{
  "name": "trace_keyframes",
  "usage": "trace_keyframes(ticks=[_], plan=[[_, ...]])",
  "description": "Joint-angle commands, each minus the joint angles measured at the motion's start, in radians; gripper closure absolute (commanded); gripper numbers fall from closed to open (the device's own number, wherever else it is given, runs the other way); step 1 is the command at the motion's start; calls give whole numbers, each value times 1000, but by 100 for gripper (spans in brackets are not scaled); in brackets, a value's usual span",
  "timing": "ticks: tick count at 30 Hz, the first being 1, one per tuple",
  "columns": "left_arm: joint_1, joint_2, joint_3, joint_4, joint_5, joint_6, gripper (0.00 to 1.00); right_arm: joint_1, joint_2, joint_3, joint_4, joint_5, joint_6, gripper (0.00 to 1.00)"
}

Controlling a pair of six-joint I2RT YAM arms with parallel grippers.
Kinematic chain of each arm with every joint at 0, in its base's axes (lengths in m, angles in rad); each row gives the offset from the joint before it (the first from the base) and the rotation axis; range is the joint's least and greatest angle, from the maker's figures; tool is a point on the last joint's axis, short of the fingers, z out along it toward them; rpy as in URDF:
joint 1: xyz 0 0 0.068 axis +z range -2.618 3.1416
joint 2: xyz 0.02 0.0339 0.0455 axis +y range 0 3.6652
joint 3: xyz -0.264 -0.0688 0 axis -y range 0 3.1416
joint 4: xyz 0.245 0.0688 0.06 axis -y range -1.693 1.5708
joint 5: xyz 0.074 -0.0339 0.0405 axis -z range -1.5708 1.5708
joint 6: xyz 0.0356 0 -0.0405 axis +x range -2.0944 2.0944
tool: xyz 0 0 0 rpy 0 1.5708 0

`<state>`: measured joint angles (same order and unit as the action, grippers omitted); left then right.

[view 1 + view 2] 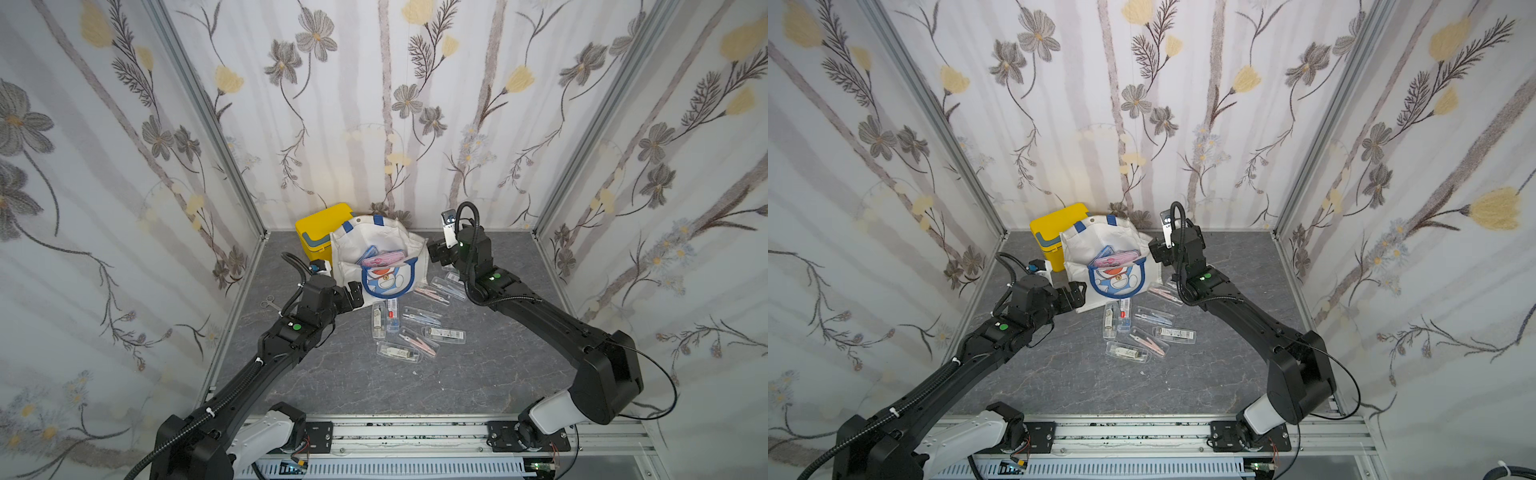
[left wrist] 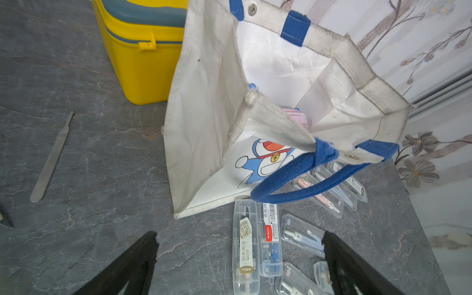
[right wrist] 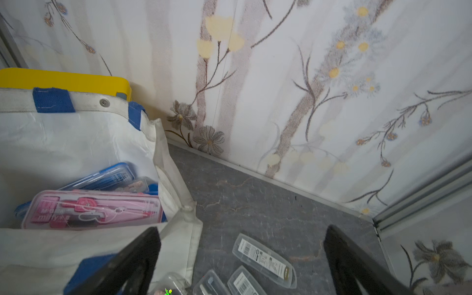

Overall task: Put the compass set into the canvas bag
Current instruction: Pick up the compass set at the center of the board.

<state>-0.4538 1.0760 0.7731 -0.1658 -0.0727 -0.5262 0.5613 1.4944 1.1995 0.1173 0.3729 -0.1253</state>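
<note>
Reaching with released, empty jaws for cases (image 1: 379,322) at 6 o'clock of the bag (image 1: 347,266), you may snag its handle (image 2: 286,173), toppling it.

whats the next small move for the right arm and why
Probably lower the right pincer onto the clear compass case nearest it: it stands open and empty beside the canvas bag, a pink case already lies inside, and more lie on the table.

The canvas bag (image 1: 349,257) is white with blue handles and a blue cartoon cat; the compass set (image 3: 92,209) inside is pink. The box (image 1: 320,224) at ten o'clock is yellow.
</note>
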Motion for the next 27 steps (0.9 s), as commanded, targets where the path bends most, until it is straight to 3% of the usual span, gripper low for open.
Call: trace_keyframes(ticks=[1, 15, 27], plan=[[-23, 41, 19, -12, 17, -23, 0, -9, -53, -86, 2, 15, 126, 1], [-210, 178, -67, 53, -17, -204, 0, -59, -99, -279, 13, -37, 203, 1], [-245, 429, -18, 38, -39, -273, 5, -80, -72, -305, 15, -65, 207, 0]])
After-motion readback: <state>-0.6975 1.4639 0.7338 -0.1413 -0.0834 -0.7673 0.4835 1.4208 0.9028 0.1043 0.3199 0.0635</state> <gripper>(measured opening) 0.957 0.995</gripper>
